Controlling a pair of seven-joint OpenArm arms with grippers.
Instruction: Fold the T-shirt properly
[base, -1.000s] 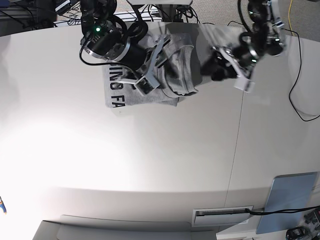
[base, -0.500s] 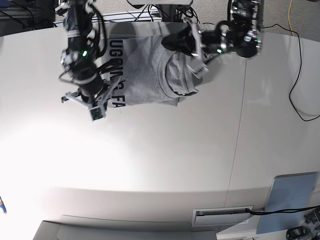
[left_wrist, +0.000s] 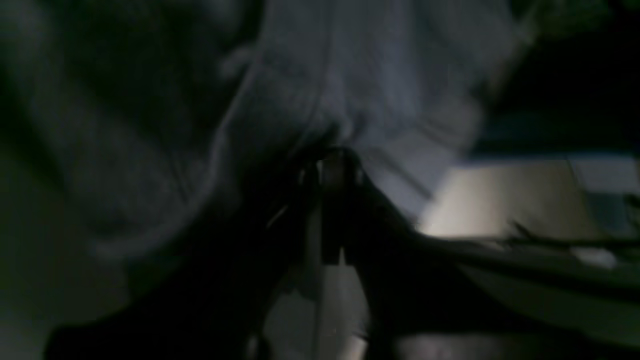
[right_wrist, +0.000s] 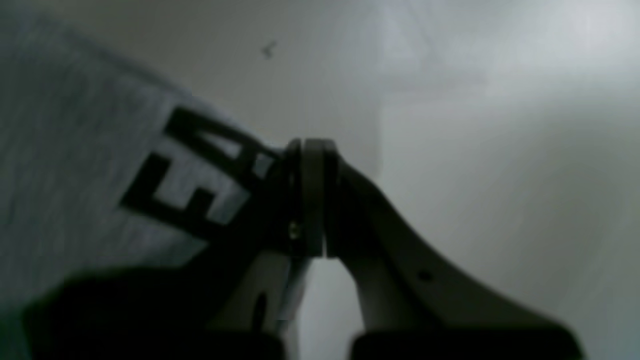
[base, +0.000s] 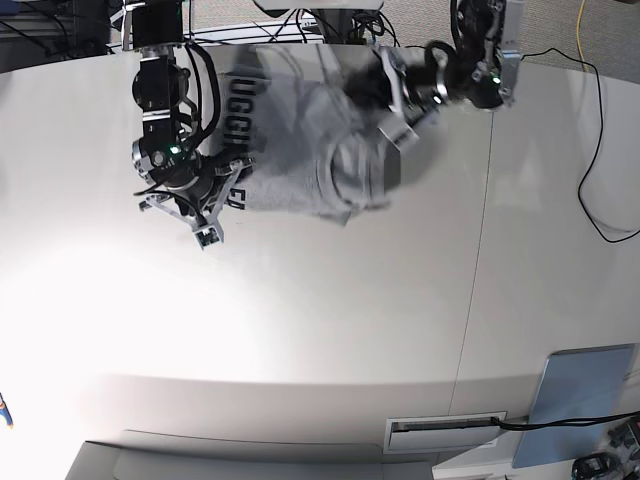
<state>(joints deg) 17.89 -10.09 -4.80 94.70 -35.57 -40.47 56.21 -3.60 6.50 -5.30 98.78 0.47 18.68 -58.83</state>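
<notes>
T-shirt (base: 300, 160) at table's (base: 320, 330) far edge, long axis across, collar toward left gripper (base: 392, 128). Both grippers pinch it; right gripper (right_wrist: 305, 150) clamps the lettered corner.

1. T-shirt (base: 300, 160): one, grey, black block lettering showing.
2. Robot arms: two, one tool each. Left tool (base: 398, 128); right tool (base: 215, 215).
3. Counter (base: 330, 320): one, white, with one seam line running down its surface.
4. Black cable (base: 598, 160): one, looping over the counter's edge by the left arm.
5. Yellow cable (base: 580, 22): one, at the far edge.
6. Blue-grey flat panel (base: 575, 405): one, at the near corner.
7. White slotted plate (base: 445, 432): one, beside that panel.
</notes>
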